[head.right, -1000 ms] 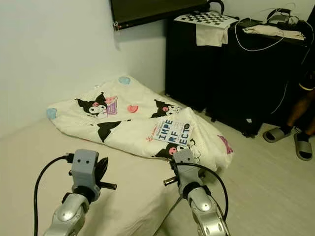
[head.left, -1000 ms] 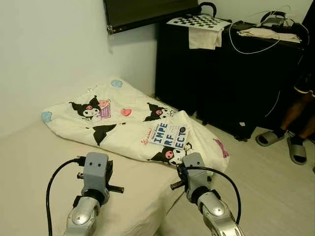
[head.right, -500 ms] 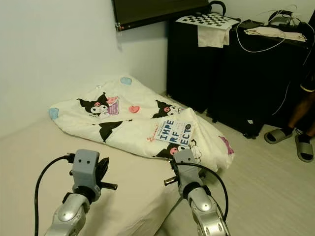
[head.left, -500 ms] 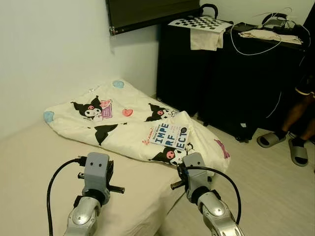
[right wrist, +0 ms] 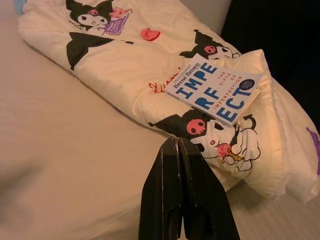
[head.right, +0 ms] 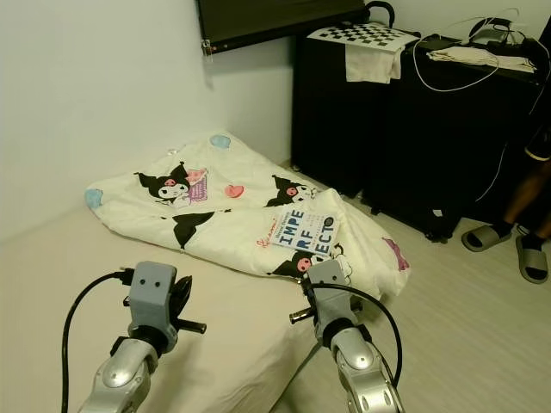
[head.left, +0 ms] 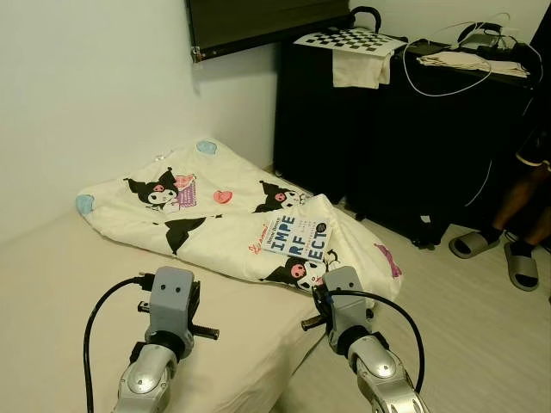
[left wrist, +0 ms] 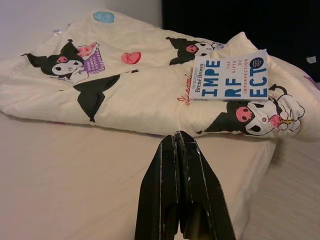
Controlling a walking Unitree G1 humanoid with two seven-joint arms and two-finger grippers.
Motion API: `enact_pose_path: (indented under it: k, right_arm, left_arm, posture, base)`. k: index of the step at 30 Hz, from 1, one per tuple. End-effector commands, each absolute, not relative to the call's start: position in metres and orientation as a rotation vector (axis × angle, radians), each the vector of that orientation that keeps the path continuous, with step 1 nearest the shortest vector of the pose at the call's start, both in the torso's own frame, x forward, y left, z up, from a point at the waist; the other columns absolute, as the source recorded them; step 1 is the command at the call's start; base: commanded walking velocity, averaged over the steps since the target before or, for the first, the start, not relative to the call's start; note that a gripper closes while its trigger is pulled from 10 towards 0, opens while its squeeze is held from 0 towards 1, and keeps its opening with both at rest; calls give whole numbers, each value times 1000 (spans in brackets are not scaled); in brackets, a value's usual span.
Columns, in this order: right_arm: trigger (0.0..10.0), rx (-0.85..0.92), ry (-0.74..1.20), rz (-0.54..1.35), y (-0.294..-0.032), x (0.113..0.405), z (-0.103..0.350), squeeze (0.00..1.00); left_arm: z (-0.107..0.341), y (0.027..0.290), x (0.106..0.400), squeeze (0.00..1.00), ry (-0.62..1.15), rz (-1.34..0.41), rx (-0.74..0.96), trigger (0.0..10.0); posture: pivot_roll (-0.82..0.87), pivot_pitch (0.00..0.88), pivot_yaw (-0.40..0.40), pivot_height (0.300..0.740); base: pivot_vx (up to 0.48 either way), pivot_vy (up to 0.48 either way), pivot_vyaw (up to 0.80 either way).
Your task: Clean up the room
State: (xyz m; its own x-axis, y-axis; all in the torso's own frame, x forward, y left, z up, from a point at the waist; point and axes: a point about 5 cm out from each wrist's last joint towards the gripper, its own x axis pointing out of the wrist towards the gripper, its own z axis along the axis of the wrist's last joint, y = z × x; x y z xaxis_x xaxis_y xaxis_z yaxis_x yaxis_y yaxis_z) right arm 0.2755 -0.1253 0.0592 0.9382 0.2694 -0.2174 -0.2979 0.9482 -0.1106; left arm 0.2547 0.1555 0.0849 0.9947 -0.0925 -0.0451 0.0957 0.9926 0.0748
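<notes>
Bed (head.left: 52,284) in front of me, pushed into the corner against the white wall, covered in a plain cream sheet. A cream quilt (head.left: 207,219) printed with black cartoon characters, hearts and pastel spots lies crumpled across the far part of the mattress, its right end spilling over the bed's edge toward the floor (head.left: 482,327). On the quilt, near that right end, rests a white book (head.left: 297,237) with big blue letters, cover up and lying flat. The near stretch of sheet below my arms is smooth. Floor to the right is pale wood-look.
</notes>
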Motion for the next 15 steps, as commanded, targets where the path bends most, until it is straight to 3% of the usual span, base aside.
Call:
enact_pose_path:
  k: [1,11,15]
  right_arm:
    - [10000,-137,217,288,-126,273,56,0]
    - [10000,-136,217,288,-126,273,56,0]
    - [10000,-135,217,287,-126,273,56,0]
  left_arm:
    - [82,154,253,0,54,-109,89,10000]
    - [82,154,253,0,71,-99,82,10000]
    - [78,157,254,0,122,-72,4,10000]
  posture:
    - [-50,92,-13,740]
    - [-50,92,-13,740]
    - [-50,92,-13,740]
  base:
    - [0,-480,0]
    - [0,-480,0]
    - [0,188,0]
